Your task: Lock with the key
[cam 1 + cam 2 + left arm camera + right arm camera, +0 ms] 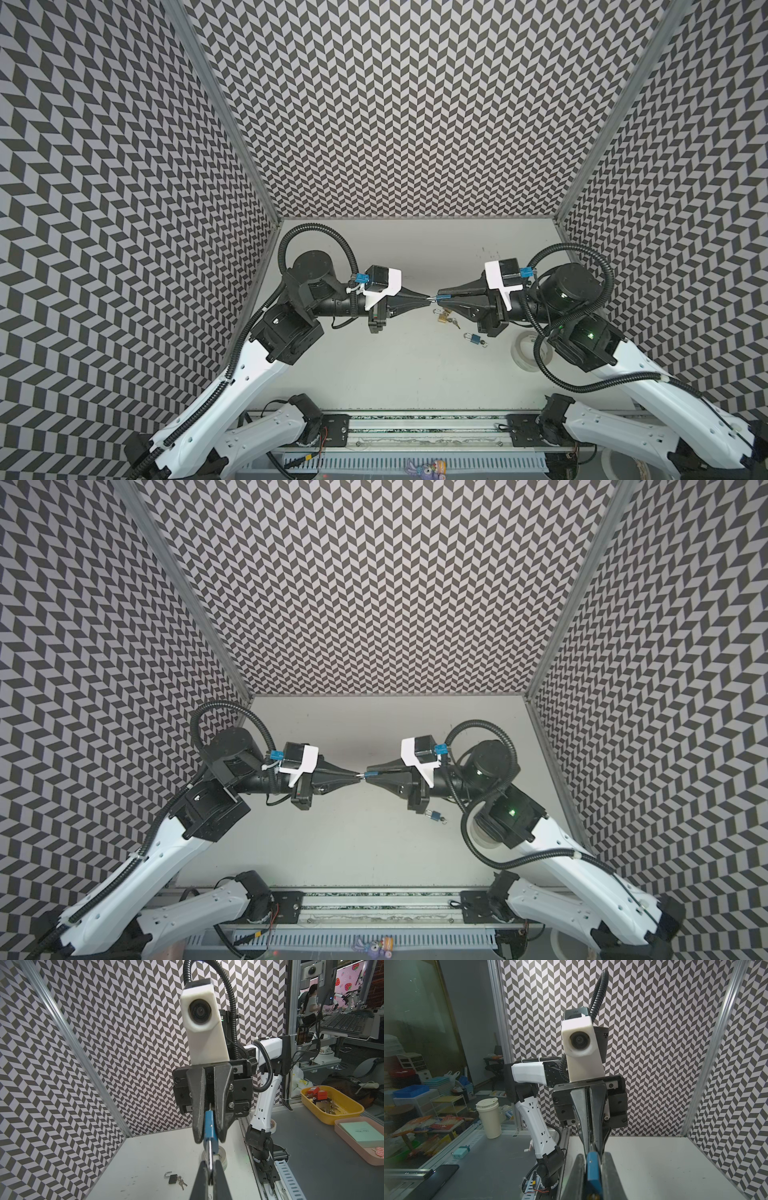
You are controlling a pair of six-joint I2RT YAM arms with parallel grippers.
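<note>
**A:** So where's the lock right now?

**B:** Up in the air over the middle of the white table (395, 374). The right gripper (439, 296) has the blue padlock (209, 1126) pinched between its fingers. The body sits edge-on to the left wrist cam, with the silver shackle (210, 1153) poking out toward the other arm. The left gripper (427, 297) meets it tip to tip, its jaws pressed together on the end of that shackle. In both top views the two arms face each other, roughly level.

**A:** And the key?

**B:** Can't tell if there's one in the held lock, since the right fingers cover the far end of it. A thin silver bit shows deep between them in the left wrist view, but it's too small to name. Some small keys (455, 322) lie on the table just beside a brass padlock (443, 318), below the right gripper in a top view. A loose blue lock (434, 814) lies near those, a bit closer to the robot's base, with something small at its end. A clear tape roll (528, 351) sits further right, partly under the right arm's cable.
</note>
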